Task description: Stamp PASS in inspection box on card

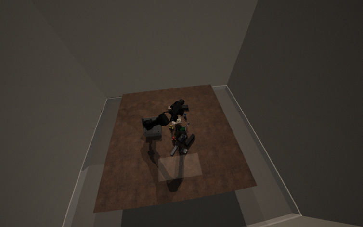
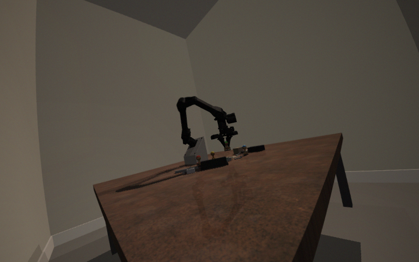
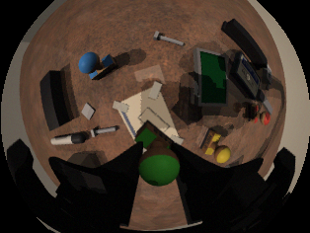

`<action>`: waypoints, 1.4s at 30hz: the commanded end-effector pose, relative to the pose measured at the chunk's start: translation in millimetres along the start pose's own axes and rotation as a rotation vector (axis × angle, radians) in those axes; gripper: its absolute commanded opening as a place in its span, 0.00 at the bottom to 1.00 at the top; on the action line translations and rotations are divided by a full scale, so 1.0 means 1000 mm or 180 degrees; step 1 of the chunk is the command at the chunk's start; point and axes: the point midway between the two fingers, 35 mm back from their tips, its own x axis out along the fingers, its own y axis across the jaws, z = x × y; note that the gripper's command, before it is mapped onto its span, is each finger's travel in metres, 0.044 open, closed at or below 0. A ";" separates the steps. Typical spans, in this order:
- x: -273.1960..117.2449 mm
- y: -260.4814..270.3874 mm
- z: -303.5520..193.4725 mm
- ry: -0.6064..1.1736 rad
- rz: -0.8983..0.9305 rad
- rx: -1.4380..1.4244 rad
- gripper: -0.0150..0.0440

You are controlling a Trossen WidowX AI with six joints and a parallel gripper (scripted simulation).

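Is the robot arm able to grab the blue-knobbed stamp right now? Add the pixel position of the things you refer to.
Probably not yet: the jaws are shut on the green-knobbed stamp [image 2: 226, 143] [image 3: 159, 167], so it would likely need to put that down first. Otherwise, the blue-knobbed stamp [image 1: 185, 114] [image 2: 244, 147] [image 3: 89, 63] stands with its knob uncovered, so the way to it looks free.
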 end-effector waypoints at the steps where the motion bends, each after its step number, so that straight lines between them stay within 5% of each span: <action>1: -0.009 0.001 0.001 -0.0007 0.0024 0.0021 0.25; 11: -0.020 -0.001 0.005 -0.0005 0.0027 0.0021 0.25; 34: -0.020 -0.113 0.160 -0.0021 0.0020 0.0042 0.25; 42: -0.019 -0.125 0.167 -0.0022 0.0002 0.0045 0.25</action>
